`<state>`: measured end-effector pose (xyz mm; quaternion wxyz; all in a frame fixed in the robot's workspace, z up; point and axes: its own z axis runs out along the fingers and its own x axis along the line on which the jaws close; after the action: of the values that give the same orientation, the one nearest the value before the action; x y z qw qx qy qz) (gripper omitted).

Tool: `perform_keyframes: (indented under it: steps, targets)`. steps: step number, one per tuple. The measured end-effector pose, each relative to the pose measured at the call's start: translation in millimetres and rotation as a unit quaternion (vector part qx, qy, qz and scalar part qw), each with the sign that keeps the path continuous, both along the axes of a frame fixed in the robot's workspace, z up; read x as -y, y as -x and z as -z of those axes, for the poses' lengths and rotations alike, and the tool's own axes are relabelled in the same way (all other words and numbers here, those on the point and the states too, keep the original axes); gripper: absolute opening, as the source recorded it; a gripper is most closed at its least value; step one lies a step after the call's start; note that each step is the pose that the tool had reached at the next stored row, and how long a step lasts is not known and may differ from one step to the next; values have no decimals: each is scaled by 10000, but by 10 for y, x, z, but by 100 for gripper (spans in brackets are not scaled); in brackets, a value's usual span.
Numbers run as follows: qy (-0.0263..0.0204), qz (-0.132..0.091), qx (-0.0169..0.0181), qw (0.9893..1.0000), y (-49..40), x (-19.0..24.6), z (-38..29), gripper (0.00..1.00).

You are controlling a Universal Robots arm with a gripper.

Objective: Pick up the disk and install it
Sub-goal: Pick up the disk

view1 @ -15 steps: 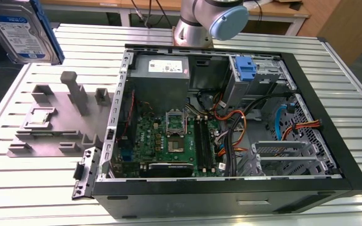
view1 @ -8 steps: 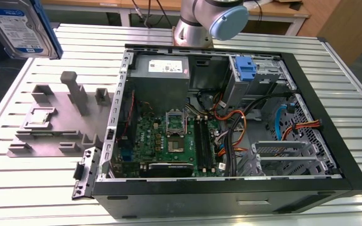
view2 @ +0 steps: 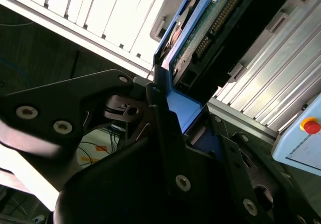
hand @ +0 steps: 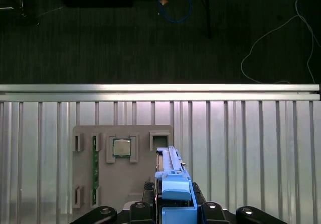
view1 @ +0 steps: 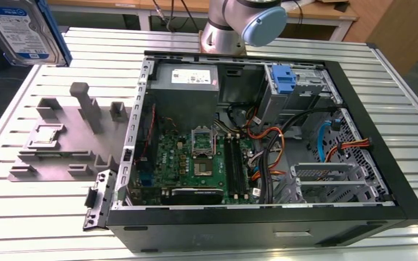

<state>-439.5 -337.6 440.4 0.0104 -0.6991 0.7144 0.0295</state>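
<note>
I count one arm of mine with one gripper, one disk, one open computer case, one grey tray bearing one chip, one blue bracket, one power box, one slatted metal table and one red button.

**Open tower and slotted fixture on a ribbed surface**

A black computer case lies open on its side on the ribbed metal surface. Inside, a green motherboard sits toward the exterior view's left. A grey power-supply box lies beyond it, and a blue plastic bracket stands in the bay near that box. Orange cables cross the case's middle, and a light-blue cable lies toward its right end. Just beside the case, on the exterior view's left, lies a grey slotted fixture. In the first wrist view a square processor chip rests in one of its recesses, and dark floor with loose cables lies past the surface's edge.
</note>
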Motion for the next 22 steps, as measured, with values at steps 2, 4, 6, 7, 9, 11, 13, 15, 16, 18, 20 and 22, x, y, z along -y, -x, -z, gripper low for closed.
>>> perform_keyframes:
  steps: [2, 4, 6, 7, 9, 11, 13, 15, 16, 18, 20, 22]
  targets:
    - [0, 0, 0, 10000, 0, 0, -2, 37]
    - [0, 0, 0, 10000, 0, 0, -6, 37]
    - [0, 0, 0, 10000, 0, 0, -10, 37]
    - [0, 0, 0, 10000, 0, 0, -13, 37]
    - [0, 0, 0, 10000, 0, 0, -17, 37]
    - [0, 0, 0, 10000, 0, 0, -22, 37]
    - [0, 0, 0, 10000, 0, 0, -28, 37]
    - [0, 0, 0, 10000, 0, 0, -33, 37]
    - [0, 0, 1, 10000, 0, 0, -34, 37]
    - [0, 0, 0, 10000, 0, 0, -40, 37]
    - [-1, 0, 0, 10000, 0, 0, -45, 37]
    - [-2, 0, 0, 10000, 0, 0, -48, 37]
